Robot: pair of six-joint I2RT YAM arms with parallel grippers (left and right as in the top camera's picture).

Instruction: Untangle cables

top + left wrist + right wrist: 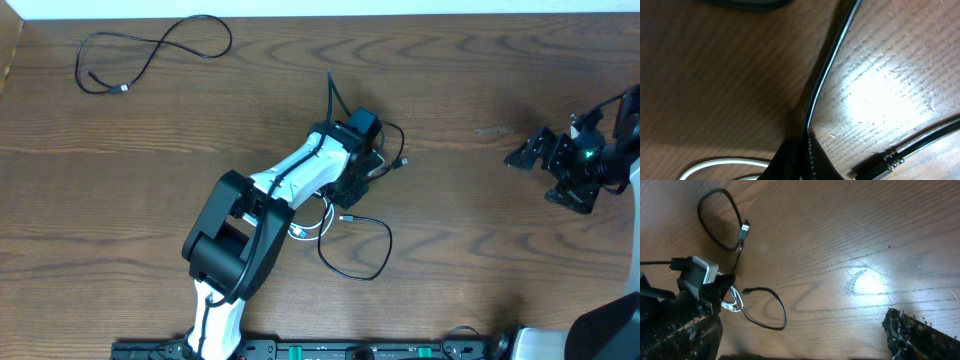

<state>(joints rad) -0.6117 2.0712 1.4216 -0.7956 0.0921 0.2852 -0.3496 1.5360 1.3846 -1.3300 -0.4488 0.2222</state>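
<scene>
Left gripper (799,159): lowered onto the middle of the table (480,60), with its fingers closed and pinching one strand of the held black cable.
Held black cable (815,95): in the left wrist view it runs straight up from the left gripper's fingertips. In the overhead view its slack curls around the left gripper, and one open loop lies on the side toward that arm's base.
Plug (880,167): small and black, lying flat on the wood just beside the left gripper's fingertips.
White cable (308,230): a small coil resting near the left gripper, beside the left arm's forearm. It touches the loop of the held black cable.
Second black cable (227,38): lies loose in a figure-eight well apart from the left gripper, toward the far left corner of the table.
Right gripper (545,175): well to the right of the left gripper, over bare wood. Its fingers are spread wide with nothing between them.
</scene>
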